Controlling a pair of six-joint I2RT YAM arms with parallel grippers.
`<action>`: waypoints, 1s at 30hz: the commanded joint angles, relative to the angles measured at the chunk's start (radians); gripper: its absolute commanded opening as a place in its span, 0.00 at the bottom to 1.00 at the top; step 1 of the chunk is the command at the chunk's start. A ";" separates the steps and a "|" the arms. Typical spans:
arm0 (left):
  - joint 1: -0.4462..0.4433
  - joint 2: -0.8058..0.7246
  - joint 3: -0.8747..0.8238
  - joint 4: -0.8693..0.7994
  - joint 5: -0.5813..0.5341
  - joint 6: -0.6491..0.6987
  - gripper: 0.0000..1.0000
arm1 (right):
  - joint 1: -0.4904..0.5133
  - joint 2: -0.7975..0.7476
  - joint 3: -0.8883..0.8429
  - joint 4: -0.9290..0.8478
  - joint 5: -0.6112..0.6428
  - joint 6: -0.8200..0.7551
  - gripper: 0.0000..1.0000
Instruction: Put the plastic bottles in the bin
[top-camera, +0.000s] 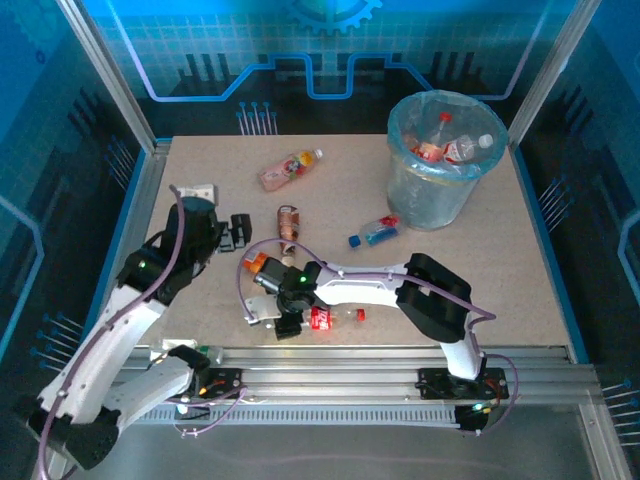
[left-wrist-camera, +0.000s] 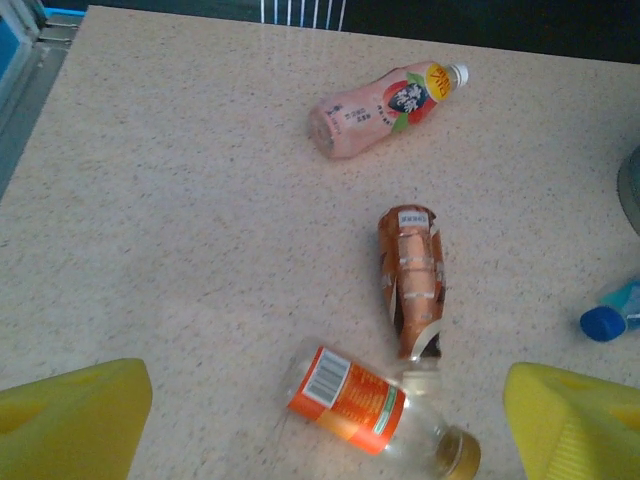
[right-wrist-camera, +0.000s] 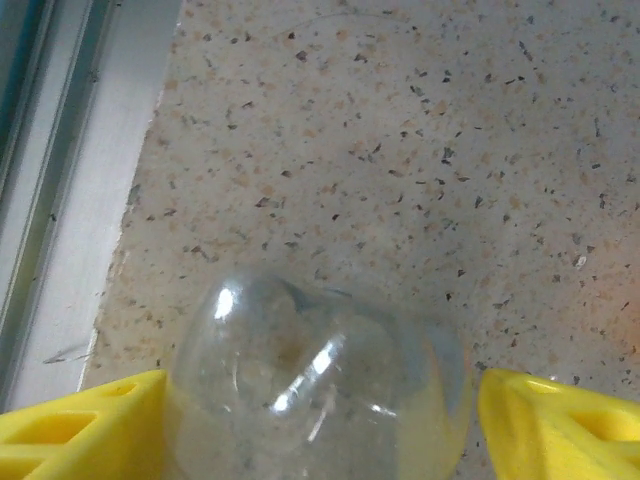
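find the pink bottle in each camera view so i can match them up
Top external: pink bottle upper centre, left of the bin.
Left wrist: pink bottle upper centre, cap pointing right.
Shared landmark: crushed brown bottle just below it in both.

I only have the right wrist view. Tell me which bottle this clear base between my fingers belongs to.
Observer: From the top view, it is a clear bottle with a red label and a red cap. It lies on its side by the near edge of the table.
Operator: Now give me the bin's position.
Observer: The bin stands near the far right corner, diagonally across the table from that bottle.
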 joint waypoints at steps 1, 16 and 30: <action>0.057 0.042 0.036 0.124 0.134 0.025 0.92 | -0.012 0.030 0.045 -0.001 -0.008 0.012 0.75; 0.159 0.406 0.441 0.221 0.315 0.195 0.90 | -0.061 -0.162 -0.017 0.049 -0.137 0.120 0.51; 0.049 0.502 0.546 0.232 0.411 0.200 0.88 | -0.229 -0.654 -0.061 0.110 -0.129 0.269 0.43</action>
